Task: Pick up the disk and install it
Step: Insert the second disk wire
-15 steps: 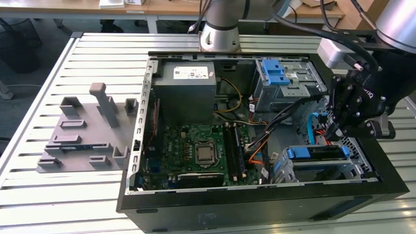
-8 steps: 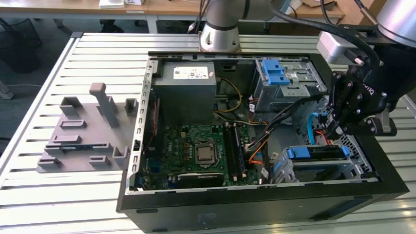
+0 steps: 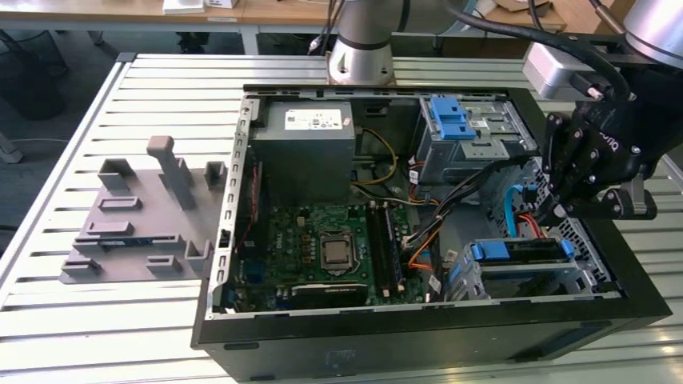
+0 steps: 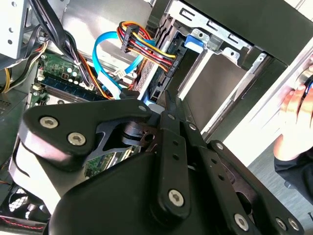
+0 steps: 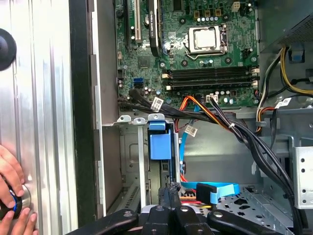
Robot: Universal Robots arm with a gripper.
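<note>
The disk (image 3: 517,251) sits on edge in the lower drive bay of the open computer case (image 3: 427,336), at the corner nearest the exterior view's right, its blue bracket facing up and level with the bay's metal rails. By that look it has been picked up and slotted in. Whether it is pushed fully home and latched I cannot tell, and no cable can be seen plugged into it, so the last seating may be what remains.

The end effector (image 3: 552,213) hangs just above the disk's far end, its fingers (image 5: 169,196) drawn together with nothing between them, the tips close to the bracket; contact cannot be made out.

The exterior view gives the whole layout: the circuit board (image 3: 331,240) in the middle of the case, the grey power-supply box (image 3: 309,140) beyond it, an upper cage with a blue latch (image 3: 453,120), and a grey plastic fixture (image 3: 139,216) lying on the table (image 3: 64,320) beside the case.

The first wrist view looks straight down the bay, showing the bracket's blue tab between the rails and a loose blue flat cable (image 5: 215,188) just beside the fingers. Both wrist views catch a person's hand (image 5: 11,196) resting outside the case wall
</note>
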